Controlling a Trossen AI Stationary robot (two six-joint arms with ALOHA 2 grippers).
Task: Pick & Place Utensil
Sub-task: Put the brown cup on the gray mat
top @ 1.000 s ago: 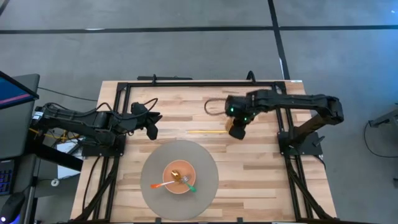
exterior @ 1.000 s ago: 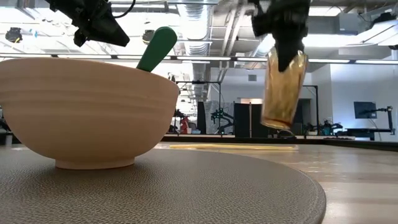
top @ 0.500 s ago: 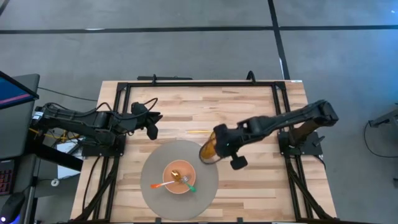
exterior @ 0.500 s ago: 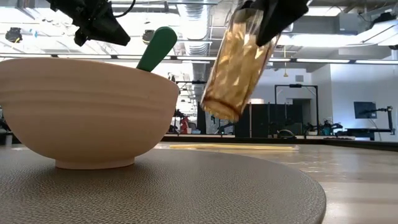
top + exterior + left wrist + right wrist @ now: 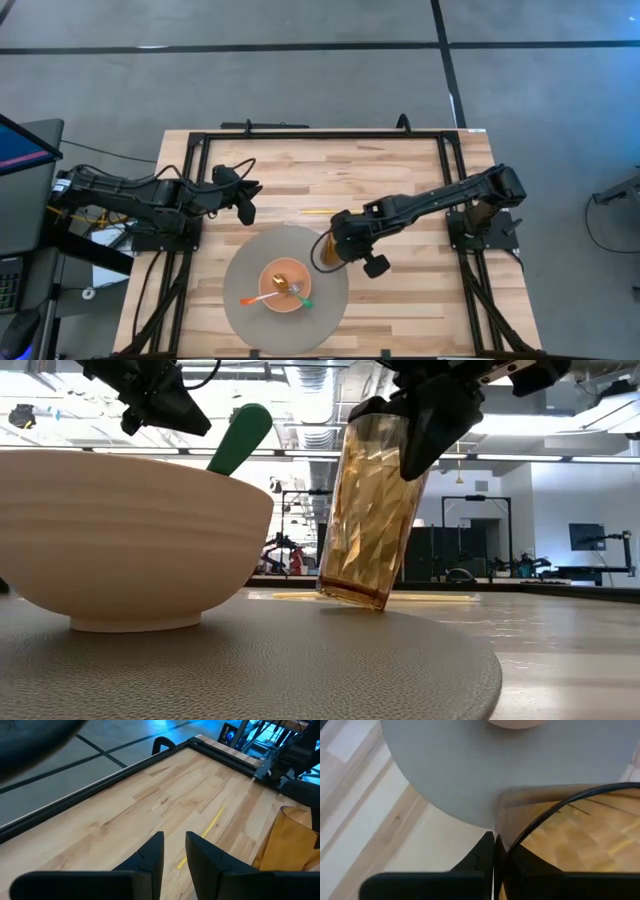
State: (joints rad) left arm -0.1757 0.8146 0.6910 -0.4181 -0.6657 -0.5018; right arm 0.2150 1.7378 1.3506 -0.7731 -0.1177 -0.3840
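Observation:
A ribbed amber glass (image 5: 328, 250) (image 5: 375, 510) stands tilted at the right edge of the round grey mat (image 5: 250, 325). My right gripper (image 5: 343, 240) (image 5: 494, 851) is shut on its rim. A tan bowl (image 5: 285, 288) (image 5: 130, 540) sits on the mat. It holds a green-handled utensil (image 5: 238, 438) and an orange-handled one (image 5: 255, 297), both leaning on its rim. My left gripper (image 5: 245, 198) (image 5: 174, 851) hangs open over the left part of the table, touching nothing. My right gripper pinches the glass's rim (image 5: 512, 845), one finger inside the glass and one outside. The fingers (image 5: 430, 430) come from above, slanting in from the table's right. The glass hangs tilted, top leaning right, with its lower base edge (image 5: 378, 604) down on the mat.
A thin yellow stick (image 5: 320, 212) (image 5: 202, 834) lies on the wood just beyond the mat. A black frame (image 5: 300, 133) runs along the table's far and side edges. Bare wood spreads across the far half and the right near part.
My right gripper has carried the glass from the far right of the table toward the near left and down. The glass tipped on the way, and its base now meets the mat's edge. Mat and bowl have slid slightly toward the left.

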